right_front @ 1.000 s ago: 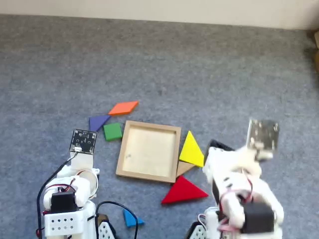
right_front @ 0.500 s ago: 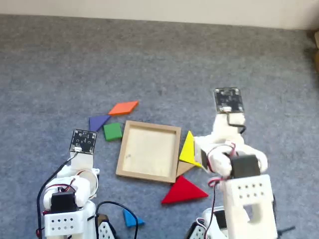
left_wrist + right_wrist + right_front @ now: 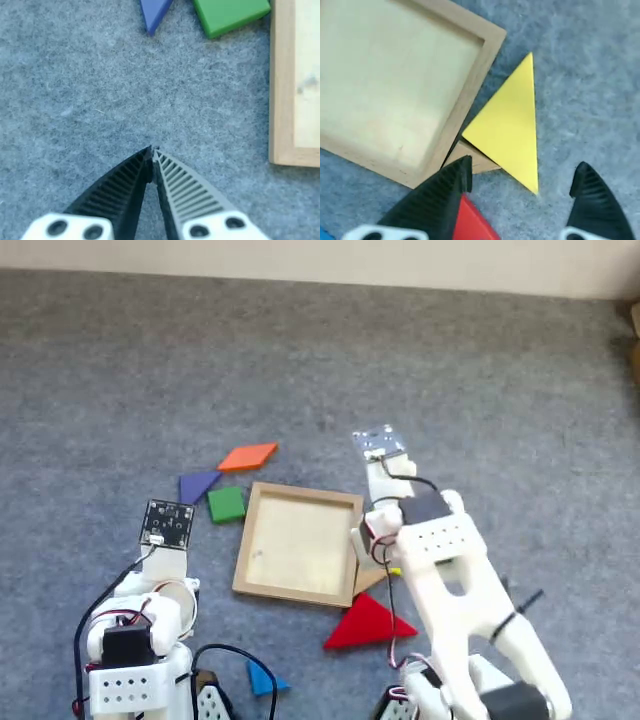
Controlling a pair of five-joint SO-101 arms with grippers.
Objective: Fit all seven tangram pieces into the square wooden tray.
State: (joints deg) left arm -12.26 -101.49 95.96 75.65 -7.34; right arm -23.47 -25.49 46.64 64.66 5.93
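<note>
One yellow triangle (image 3: pixel 510 127) just beside wooden tray (image 3: pixel 468 95) — outside.

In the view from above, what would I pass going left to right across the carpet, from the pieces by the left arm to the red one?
First the dark blue triangle, then green square, tray, red triangle.

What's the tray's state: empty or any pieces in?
Empty: the tray shows bare wood inside; the yellow triangle lies outside its rim.
</note>
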